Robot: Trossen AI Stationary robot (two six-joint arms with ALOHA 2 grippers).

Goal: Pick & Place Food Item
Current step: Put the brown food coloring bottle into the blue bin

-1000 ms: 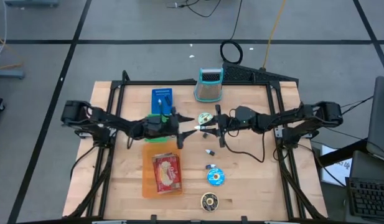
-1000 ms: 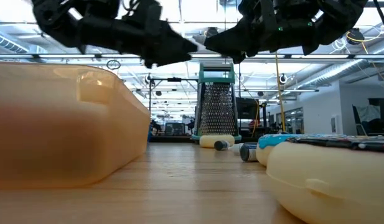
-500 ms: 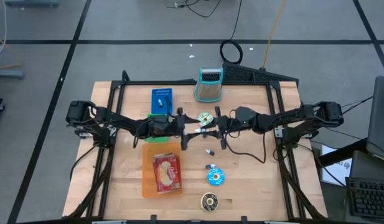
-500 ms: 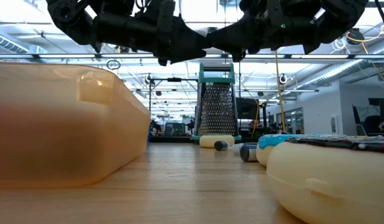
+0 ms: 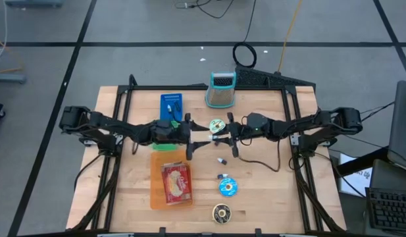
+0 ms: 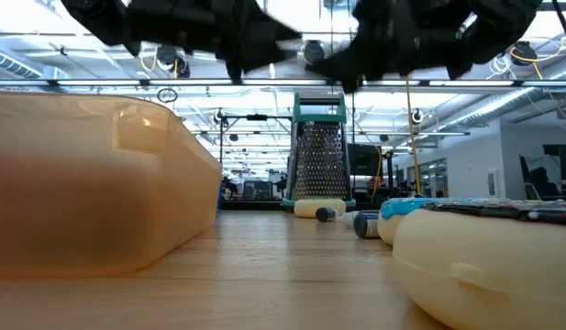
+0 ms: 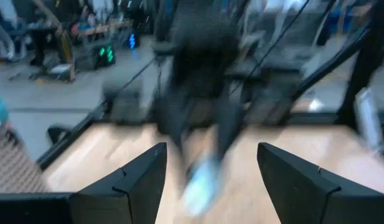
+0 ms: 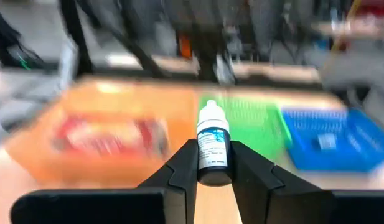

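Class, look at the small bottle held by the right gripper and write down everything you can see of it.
The small bottle is a dropper type: a white cap and neck over a body with a dark blue and white label, and it looks like plastic. It lies roughly level between the fingers of the right gripper, which is shut on its lower body. Nothing else touches it. In the high view it is held above the middle of the table, facing the left gripper, whose jaws are open.

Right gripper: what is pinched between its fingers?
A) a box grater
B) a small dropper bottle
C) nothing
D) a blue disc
B: in the right wrist view the right gripper has its fingers closed on a small white-capped dropper bottle.
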